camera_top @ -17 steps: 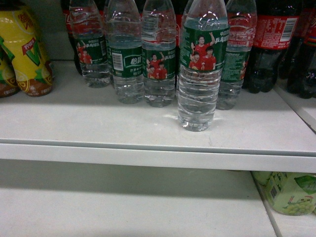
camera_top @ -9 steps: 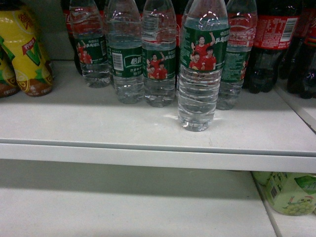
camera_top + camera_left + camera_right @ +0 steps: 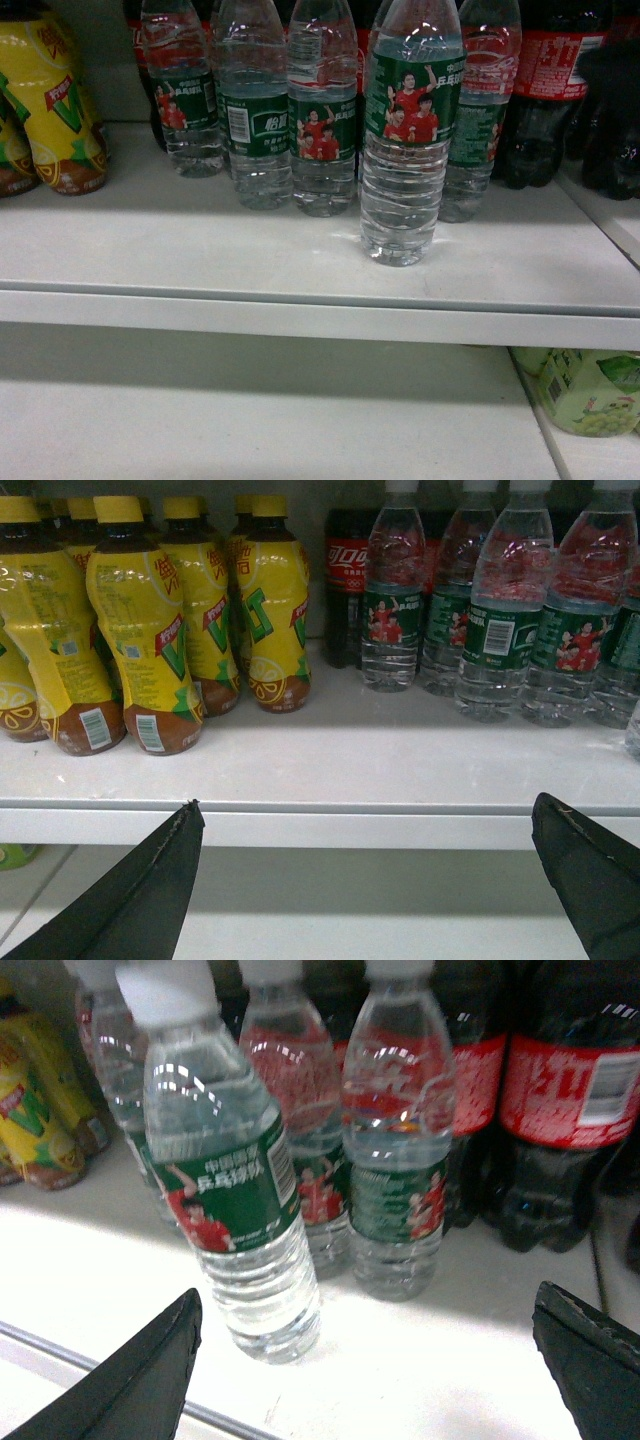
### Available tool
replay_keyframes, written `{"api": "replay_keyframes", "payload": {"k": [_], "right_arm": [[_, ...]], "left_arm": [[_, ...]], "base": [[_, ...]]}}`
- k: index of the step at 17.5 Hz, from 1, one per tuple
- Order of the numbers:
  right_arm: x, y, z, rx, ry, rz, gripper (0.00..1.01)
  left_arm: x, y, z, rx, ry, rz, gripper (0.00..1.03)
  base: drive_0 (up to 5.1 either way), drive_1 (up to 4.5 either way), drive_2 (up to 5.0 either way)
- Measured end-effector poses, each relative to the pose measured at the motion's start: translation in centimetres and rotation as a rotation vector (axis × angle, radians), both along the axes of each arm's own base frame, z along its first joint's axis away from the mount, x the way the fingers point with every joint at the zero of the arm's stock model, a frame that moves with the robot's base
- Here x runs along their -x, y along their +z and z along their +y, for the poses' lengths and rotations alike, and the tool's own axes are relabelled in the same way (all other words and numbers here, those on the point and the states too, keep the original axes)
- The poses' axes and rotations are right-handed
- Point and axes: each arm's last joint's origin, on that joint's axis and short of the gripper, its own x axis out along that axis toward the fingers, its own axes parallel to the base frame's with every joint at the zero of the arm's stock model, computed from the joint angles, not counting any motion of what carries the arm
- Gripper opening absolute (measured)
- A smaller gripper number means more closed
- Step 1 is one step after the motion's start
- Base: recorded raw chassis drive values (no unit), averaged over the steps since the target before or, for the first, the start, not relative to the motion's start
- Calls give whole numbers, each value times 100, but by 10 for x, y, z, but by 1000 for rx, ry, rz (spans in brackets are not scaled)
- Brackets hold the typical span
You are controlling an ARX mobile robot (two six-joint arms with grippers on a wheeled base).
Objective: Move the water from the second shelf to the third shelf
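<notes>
A: Where is the water bottle (image 3: 406, 140)?

B: It stands up straight on the white shelf (image 3: 200, 250), out in front of the other water bottles (image 3: 290, 110). It is near the front edge. It is clear with bumpy sides and a green label with people in red shirts.

A: What is behind it?

B: A row of the same kind of bottles. Dark cola bottles (image 3: 550, 90) with red labels stand at the back on the right. Yellow drink bottles (image 3: 50, 100) stand on the left.

A: What about the right pincer (image 3: 365, 1360)?

B: It is wide open and holds nothing. In its own camera the two dark fingers (image 3: 130, 1380) sit low at the corners. The front bottle is between them, closer to the left finger, and not touching.

A: And the left pincer (image 3: 370, 870)?

B: It is wide open too, with nothing in it. It is in front of the shelf edge, facing the yellow drinks and the water.

A: Anything lower down?

B: A light green bottle (image 3: 590, 390) lies on the lower shelf (image 3: 250, 420) at the right.
</notes>
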Motion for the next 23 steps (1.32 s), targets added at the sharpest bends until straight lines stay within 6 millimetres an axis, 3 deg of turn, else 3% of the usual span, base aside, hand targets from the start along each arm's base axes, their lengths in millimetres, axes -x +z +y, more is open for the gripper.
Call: {"api": "replay_keyframes", "payload": {"k": [1,5,15,23], "right_arm": [[-10,-19,16,-12,49,55,98],[-19,-32,51,-1,180,102,98],[-49,-34,81,23,168,116,98],[-75,-20,95,13,103,100,98]], "left_arm": [[0,0,0,0,0,0,98],[0,0,0,0,0,0,98],[0,0,0,0,0,0,98],[0,0,0,0,0,0,98]], "base": [[0,0,0],[0,0,0],[0,0,0],[0,0,0]]}}
